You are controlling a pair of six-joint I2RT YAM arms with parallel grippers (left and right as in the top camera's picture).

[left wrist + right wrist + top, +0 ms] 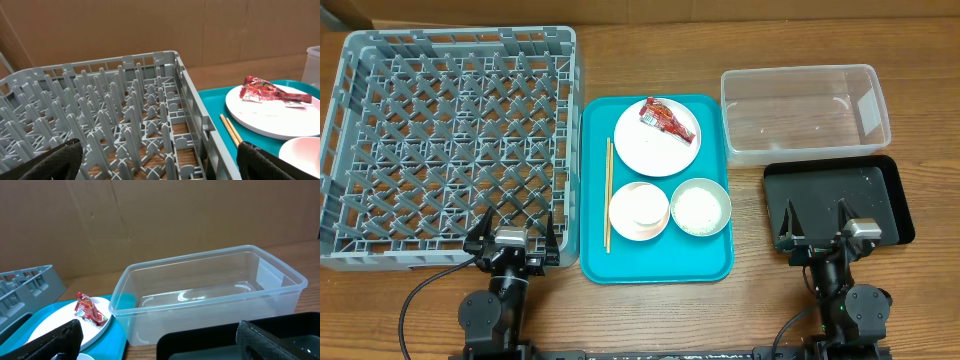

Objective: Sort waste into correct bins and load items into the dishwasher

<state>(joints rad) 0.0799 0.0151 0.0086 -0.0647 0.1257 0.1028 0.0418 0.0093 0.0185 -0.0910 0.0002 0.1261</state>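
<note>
The grey dish rack [450, 140] fills the left. On the teal tray [655, 265] lie a white plate [650, 150] with the red wrapper [665, 117], chopsticks [608, 195], a pinkish-white bowl [639, 210] and a pale grey bowl with rice [700, 207]. The clear tub [805, 115] and black tray [840, 195] sit right. My left gripper [515, 235] is open and empty over the rack's near right corner [160, 165]. My right gripper [817, 225] is open and empty over the black tray's near edge [165, 342]. I cannot make out the cup or the scrap.
The left wrist view shows rack pegs [125, 115], the wrapper [270, 91] on the plate [280, 122] and the chopsticks [230, 131]. The right wrist view shows the tub [210, 300], black tray [210, 340] and wrapper [90, 309]. A cardboard wall stands behind.
</note>
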